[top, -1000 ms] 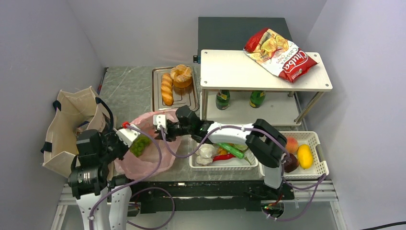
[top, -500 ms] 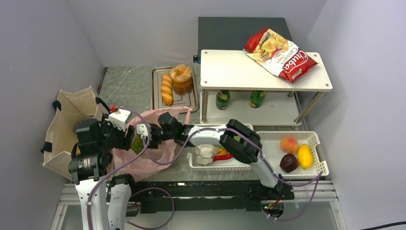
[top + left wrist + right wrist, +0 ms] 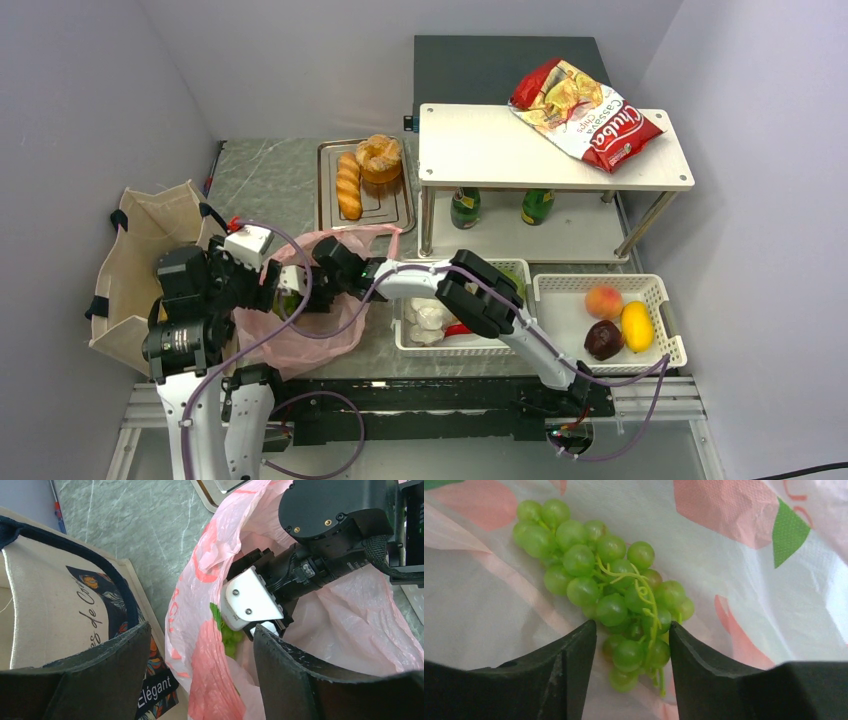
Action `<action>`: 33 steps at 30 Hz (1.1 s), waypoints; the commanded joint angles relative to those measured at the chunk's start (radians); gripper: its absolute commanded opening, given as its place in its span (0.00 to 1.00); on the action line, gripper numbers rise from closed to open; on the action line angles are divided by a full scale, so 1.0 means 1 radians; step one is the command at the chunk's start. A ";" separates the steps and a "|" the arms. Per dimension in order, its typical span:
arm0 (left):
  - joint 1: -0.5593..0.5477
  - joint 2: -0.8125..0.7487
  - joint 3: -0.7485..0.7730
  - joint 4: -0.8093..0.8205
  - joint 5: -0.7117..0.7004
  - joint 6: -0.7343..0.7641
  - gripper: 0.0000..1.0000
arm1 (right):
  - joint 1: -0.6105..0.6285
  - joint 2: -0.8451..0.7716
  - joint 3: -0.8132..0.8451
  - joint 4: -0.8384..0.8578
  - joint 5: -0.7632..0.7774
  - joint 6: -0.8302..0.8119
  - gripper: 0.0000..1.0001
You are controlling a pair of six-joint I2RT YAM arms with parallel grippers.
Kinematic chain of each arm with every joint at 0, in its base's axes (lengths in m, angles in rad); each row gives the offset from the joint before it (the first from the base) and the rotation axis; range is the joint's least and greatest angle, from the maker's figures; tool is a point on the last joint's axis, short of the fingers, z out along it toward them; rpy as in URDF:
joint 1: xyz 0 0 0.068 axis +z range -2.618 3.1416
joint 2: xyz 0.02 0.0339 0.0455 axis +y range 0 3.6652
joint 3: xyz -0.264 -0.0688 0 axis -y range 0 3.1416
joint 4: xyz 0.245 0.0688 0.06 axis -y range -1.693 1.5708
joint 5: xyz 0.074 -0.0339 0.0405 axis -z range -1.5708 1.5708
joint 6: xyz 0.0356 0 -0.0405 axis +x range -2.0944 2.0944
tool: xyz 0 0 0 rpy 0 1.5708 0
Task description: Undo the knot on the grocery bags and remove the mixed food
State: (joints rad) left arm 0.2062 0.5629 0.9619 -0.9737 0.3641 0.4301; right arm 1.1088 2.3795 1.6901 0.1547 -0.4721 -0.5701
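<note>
Grey-walled enclosure with a marbled grey table [image 3: 270, 180]. Item: pink carrier bag [image 3: 300, 340], thin and translucent, slumped open at the near left of the table, just beside the beige tote [image 3: 140, 250], which stands at the left edge with its dark straps up. Item: green grapes [image 3: 609, 585], one bunch lying on the plastic inside the pink carrier bag. Item: right gripper [image 3: 631, 627], reaching across into the bag mouth, its jaws apart and straddling the lower end of the bunch; whether they touch the fruit cannot be told. Item: left gripper [image 3: 200, 635], its jaws spread wide and gripping nothing, hovering over the bag's near rim, with the tote under one finger and pink plastic between the two. Item: metal tray [image 3: 395, 215] at the back of the table, holding a baguette [image 3: 348, 185] and a ring-shaped bun [image 3: 379, 157], which touch each other. Item: white shelf [image 3: 500, 150] to the right, with a red chips bag [image 3: 585, 112] on top and two green bottles [image 3: 465, 207] beneath. Item: near basket [image 3: 465, 345], white, partly hidden by the right arm, with garlic [image 3: 428, 318] visible in it. Item: far-right basket [image 3: 660, 290], white, holding a peach [image 3: 603, 301], a dark red fruit [image 3: 603, 340] and a yellow fruit [image 3: 636, 326].
</note>
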 commanded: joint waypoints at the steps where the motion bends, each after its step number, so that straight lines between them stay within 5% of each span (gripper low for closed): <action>1: 0.004 0.016 0.023 0.012 -0.046 0.008 0.76 | 0.007 0.025 0.085 -0.173 0.004 -0.051 0.51; 4: 0.004 0.044 0.010 0.008 -0.081 0.018 0.77 | 0.008 -0.013 0.068 -0.190 0.012 -0.051 0.30; 7: 0.005 0.078 -0.026 0.011 -0.160 0.028 0.97 | 0.008 -0.101 0.011 -0.148 0.010 -0.037 0.00; 12: 0.004 0.116 -0.056 0.033 -0.199 0.025 0.84 | 0.006 -0.247 -0.069 -0.044 0.022 0.016 0.00; 17: 0.007 0.112 -0.031 0.073 -0.185 -0.011 0.48 | 0.006 -0.380 -0.151 0.001 0.052 0.049 0.00; 27: 0.006 0.136 -0.043 0.111 -0.178 -0.052 0.00 | -0.012 -0.598 -0.268 0.027 0.079 0.085 0.00; 33: 0.006 -0.003 -0.154 0.214 -0.037 0.029 0.00 | -0.019 -0.802 -0.319 0.053 0.082 0.184 0.00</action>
State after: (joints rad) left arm 0.2085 0.6724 0.8860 -0.8749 0.2234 0.4103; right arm 1.0977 1.7535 1.3769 0.1211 -0.3927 -0.4702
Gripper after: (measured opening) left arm 0.011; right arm 0.048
